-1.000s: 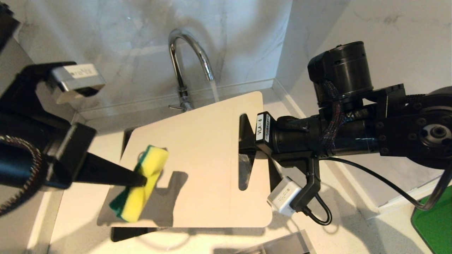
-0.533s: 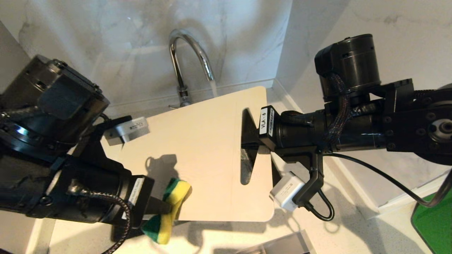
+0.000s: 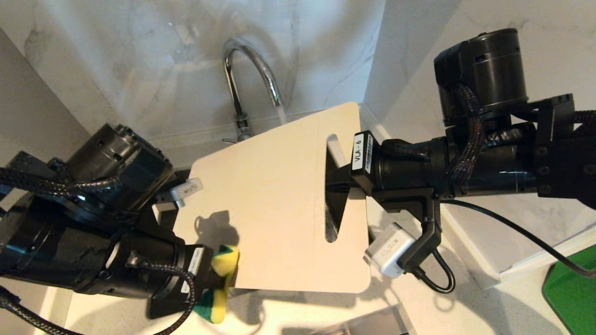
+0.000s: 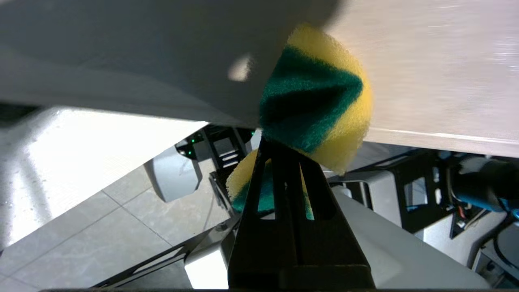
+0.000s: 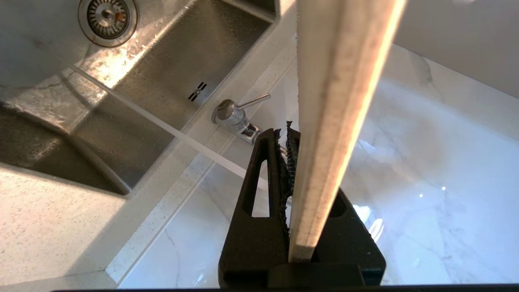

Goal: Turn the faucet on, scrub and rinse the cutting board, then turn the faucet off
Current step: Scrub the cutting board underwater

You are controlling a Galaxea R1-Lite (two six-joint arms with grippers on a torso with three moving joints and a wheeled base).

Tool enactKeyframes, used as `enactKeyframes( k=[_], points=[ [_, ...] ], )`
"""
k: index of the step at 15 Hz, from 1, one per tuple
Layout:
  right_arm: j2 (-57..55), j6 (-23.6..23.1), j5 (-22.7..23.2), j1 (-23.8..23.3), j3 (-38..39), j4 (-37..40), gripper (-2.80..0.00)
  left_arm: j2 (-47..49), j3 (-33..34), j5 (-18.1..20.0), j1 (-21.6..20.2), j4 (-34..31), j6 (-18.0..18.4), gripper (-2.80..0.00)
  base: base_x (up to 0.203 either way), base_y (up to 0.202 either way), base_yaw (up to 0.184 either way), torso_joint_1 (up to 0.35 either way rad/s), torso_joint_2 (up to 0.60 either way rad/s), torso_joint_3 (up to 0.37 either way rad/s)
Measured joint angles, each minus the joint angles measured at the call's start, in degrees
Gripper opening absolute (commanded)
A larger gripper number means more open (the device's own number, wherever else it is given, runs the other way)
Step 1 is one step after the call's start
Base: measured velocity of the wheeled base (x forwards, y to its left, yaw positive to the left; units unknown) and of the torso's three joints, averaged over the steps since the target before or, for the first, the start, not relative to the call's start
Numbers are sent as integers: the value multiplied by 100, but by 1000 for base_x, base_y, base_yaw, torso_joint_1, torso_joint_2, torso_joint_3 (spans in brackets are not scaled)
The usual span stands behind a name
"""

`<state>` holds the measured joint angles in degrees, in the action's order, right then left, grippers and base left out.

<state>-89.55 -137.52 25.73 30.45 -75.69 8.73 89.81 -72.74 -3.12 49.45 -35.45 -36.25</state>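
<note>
Overhead, the sink point(image 5: 134, 101) sits sunk in a pale speckled surface point(image 3: 465, 298) against a marble wall.

Cutting board point(image 3: 279, 195): held up above the sink, tilted, its far corner raised toward the wall corner. The slot handle end faces the right arm. It is cream-white and largely bare on the upper face.

Right end effector point(image 3: 337, 186): clenched on the cutting board at the slot handle; the right wrist view shows the board's edge pinched between the two black fingers point(image 5: 259, 182).

Left end effector point(image 3: 219, 279): low at the near left corner of the board, clamped tight on a yellow and green sponge point(image 3: 221, 270). In the left wrist view the sponge is squeezed at its middle and folds out on both sides of the fingers; its upper lobe presses against the near edge of the board.

Faucet point(image 3: 247, 79): chrome gooseneck behind the board, water running from the spout point(image 3: 278, 103) in a thin stream point(image 5: 162, 125) that passes behind the board's far edge. Side lever point(image 5: 253, 101) at its base sticks out level.
</note>
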Motion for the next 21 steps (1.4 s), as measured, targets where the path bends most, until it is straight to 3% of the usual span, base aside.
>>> enactKeyframes(
  k=[5, 10, 13, 21],
  points=[
    [66, 4, 4, 2, 150, -46, -280, -156, 1101, 514, -1030, 847, 169, -280, 0, 0, 0, 0, 0, 0],
    [181, 114, 8, 6, 286, -63, -280, -240, 1666, 1455, -2453, 1057, 724, -280, 0, 0, 0, 0, 0, 0],
    [229, 122, 12, 6, 290, -61, -280, -305, 2008, 1820, -3224, 1165, 1158, -280, 0, 0, 0, 0, 0, 0],
    [439, 136, 12, 2, 423, -62, -280, -661, 2264, 1936, -4339, 1302, 1769, -280, 0, 0, 0, 0, 0, 0]
  ],
)
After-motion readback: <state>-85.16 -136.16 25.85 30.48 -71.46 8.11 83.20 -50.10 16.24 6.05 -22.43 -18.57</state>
